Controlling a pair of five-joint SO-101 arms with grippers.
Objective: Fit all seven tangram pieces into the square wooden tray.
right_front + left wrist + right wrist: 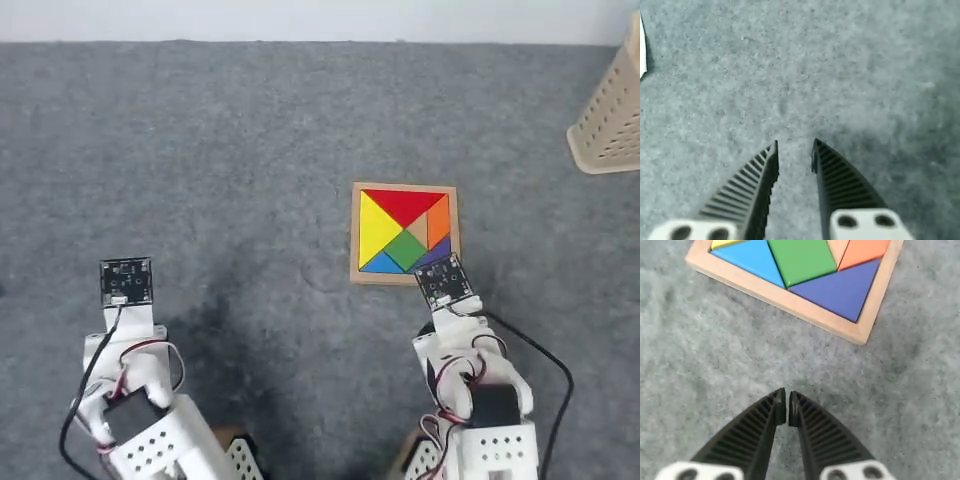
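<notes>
High view — one tray (355, 236), seven pieces (404, 206) inside; right claw (787, 401) closed nearby.

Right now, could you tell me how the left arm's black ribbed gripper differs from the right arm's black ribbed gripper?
The left gripper has its tips apart; the right gripper has its tips touching, shut. The left gripper hangs over bare grey carpet; the right gripper is near the square wooden tray, not touching it. Both are empty.
</notes>
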